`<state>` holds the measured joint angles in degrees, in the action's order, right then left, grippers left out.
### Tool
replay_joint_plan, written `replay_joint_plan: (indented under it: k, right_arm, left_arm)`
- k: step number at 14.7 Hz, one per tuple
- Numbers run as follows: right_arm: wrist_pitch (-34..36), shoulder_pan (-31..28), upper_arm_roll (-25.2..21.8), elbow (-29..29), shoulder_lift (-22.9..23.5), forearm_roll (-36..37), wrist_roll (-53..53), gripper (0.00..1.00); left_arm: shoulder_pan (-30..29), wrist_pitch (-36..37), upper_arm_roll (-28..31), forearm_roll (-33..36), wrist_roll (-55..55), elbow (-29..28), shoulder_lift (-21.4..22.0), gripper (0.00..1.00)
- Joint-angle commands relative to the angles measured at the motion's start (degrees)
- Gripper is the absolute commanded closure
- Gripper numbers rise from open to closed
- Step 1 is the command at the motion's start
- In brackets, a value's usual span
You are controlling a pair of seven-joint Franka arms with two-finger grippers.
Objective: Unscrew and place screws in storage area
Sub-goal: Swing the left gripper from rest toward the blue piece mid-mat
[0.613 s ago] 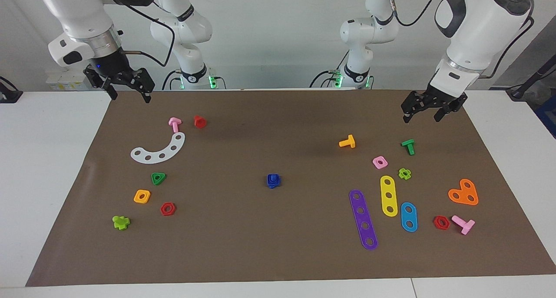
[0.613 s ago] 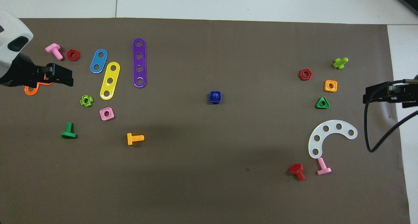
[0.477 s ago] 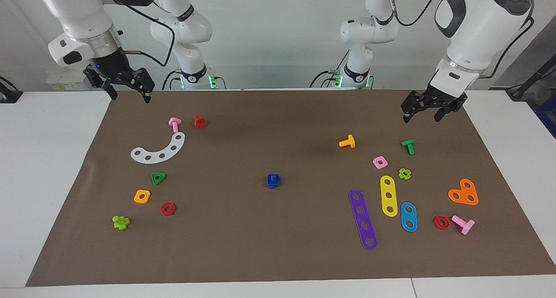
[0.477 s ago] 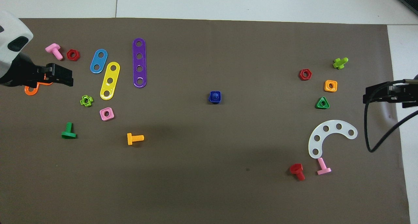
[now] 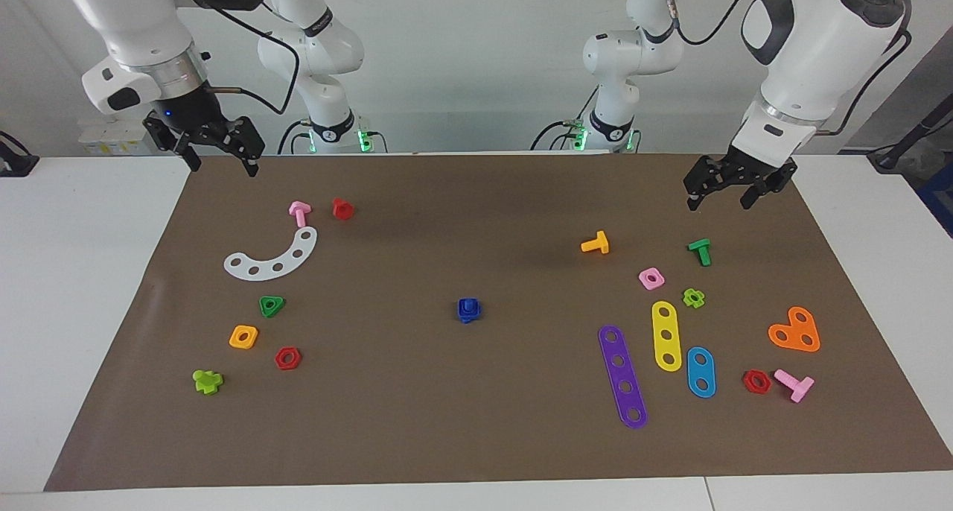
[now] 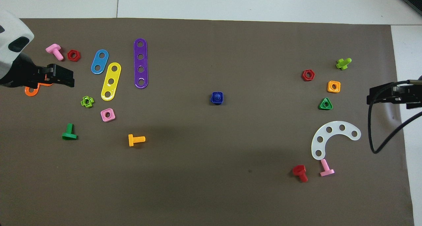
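Observation:
The dark-blue screw (image 5: 467, 309) sits in a blue square nut in the middle of the brown paper mat (image 5: 476, 421). Its round stub shows through the nut in the overhead view (image 6: 217, 98). My left gripper (image 5: 718, 198) is open and empty, raised over the mat at the left arm's end. In the overhead view it (image 6: 61, 77) covers part of an orange heart-shaped plate (image 6: 31, 91). My right gripper (image 5: 221, 162) is open and empty, raised over the mat's edge at the right arm's end (image 6: 379, 94). Both are well apart from the screw.
Toward the left arm's end lie a purple strip (image 5: 623, 377), yellow (image 5: 666, 335) and blue (image 5: 700, 372) strips, orange (image 5: 595, 243), green (image 5: 700, 251) and pink (image 5: 794, 383) screws, and nuts. Toward the right arm's end lie a white curved plate (image 5: 274, 255), a green triangular piece (image 5: 271, 305) and other screws and nuts.
My left gripper has shifted very slightly toward the middle of the table. Nothing else has moved.

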<state>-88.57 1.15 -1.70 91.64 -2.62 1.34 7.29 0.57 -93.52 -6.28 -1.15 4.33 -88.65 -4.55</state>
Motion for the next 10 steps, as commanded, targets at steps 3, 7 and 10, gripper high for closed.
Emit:
replay_joint_plan:
  k: [3,7,10]
  right_arm:
    - [-0.73,-0.53,0.12,0.74,-0.63,-0.11,-1.31,0.00]
    - [-0.82,-0.53,0.12,0.82,-0.63,-0.11,-1.23,0.00]
    - [-0.82,-0.53,0.21,0.82,-0.63,-0.11,-1.23,0.00]
  left_arm:
    - [3.90,-1.66,0.12,0.53,-0.20,-5.04,2.27,0.00]
    - [10.66,-8.94,0.04,0.18,9.35,-6.63,-1.41,0.00]
    - [14.35,-12.99,0.12,-2.63,13.15,-6.10,-4.67,0.00]
